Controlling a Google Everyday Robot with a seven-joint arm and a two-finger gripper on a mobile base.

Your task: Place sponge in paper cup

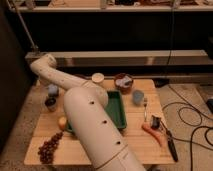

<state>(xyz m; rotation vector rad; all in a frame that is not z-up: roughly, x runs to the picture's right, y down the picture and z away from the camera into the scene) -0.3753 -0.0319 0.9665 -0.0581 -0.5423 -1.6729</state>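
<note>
Gripper hidden behind arm, left side of table, can't tell its grip. Sponge far left, paper cup back-centre, apart.

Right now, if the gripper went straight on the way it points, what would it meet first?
Cannot tell: the gripper is hidden, probably behind the arm, which covers the left part of the green tray. The tray is a guess.
</note>
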